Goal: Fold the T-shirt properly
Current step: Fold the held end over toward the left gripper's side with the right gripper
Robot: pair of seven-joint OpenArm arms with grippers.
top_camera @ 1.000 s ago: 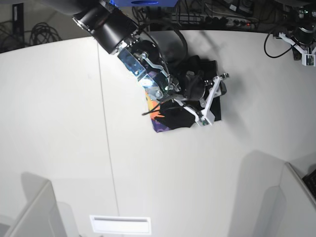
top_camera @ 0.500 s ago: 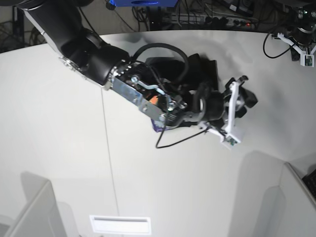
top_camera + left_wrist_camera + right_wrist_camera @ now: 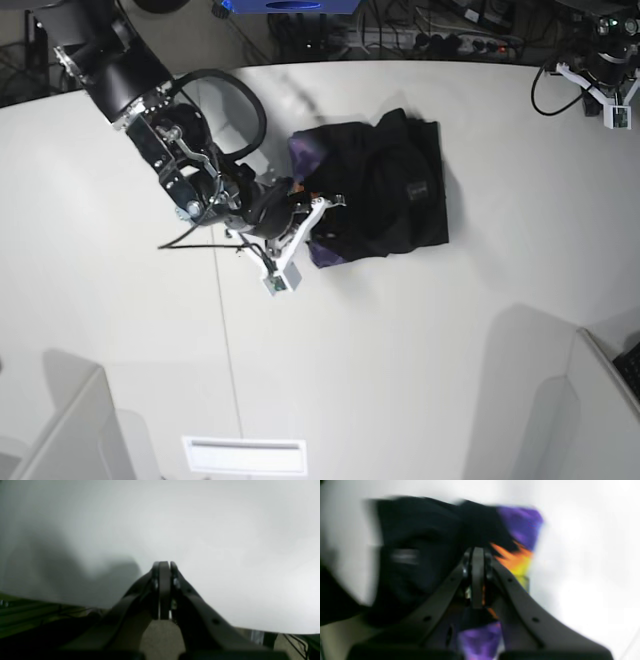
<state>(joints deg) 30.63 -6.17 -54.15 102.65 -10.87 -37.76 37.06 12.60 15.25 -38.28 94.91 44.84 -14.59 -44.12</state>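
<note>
T-shirt [image 3: 385,190] black, folded into a compact, roughly rectangular bundle, lying flat on the white counter [image 3: 420,340] toward its far edge, about mid-width. Purple and orange-yellow print shows along the bundle's left edge; the rest is plain black, lightly rumpled.

blurred – T-shirt [image 3: 425,542] | cut off – left pincer [image 3: 612,95]
</note>
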